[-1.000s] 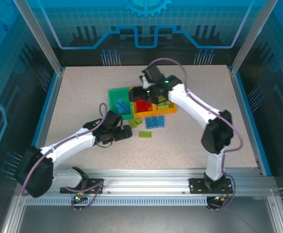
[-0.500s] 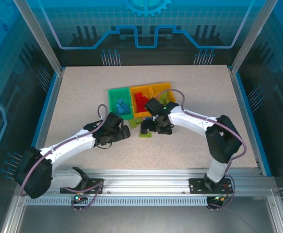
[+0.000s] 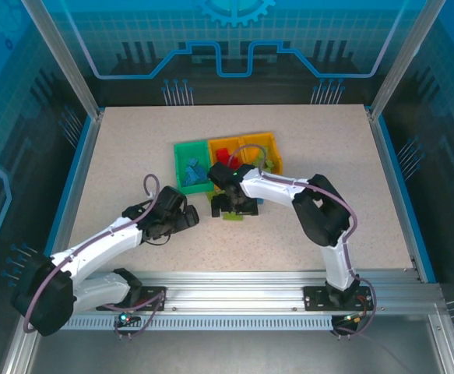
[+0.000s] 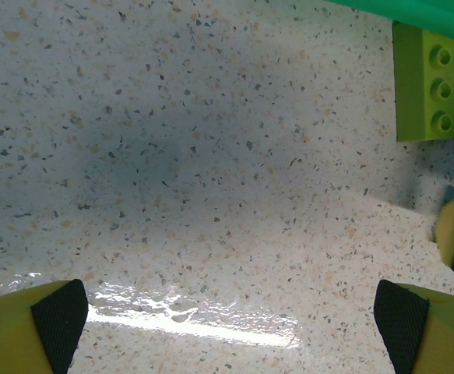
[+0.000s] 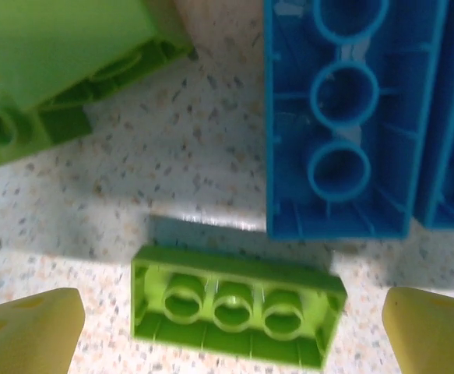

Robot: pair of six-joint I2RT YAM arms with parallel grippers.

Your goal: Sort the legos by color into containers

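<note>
**Right arm (image 3: 289,187) shifts left, left arm (image 3: 102,241) pulls back**

Right fingers (image 5: 28,327) stand spread either side of an upturned lime brick (image 5: 238,304) on the counter (image 5: 211,179), beside a blue brick (image 5: 336,222). Left fingers (image 4: 55,315), spread too, hang over bare counter near the green bin (image 4: 429,12).

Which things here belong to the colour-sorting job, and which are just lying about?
Job: green plastic bin, two orange plastic bins, upturned lime green plastic brick, upturned blue plastic brick, studded lime green brick.
Not the job: speckled tabletop, aluminium front rail.
</note>
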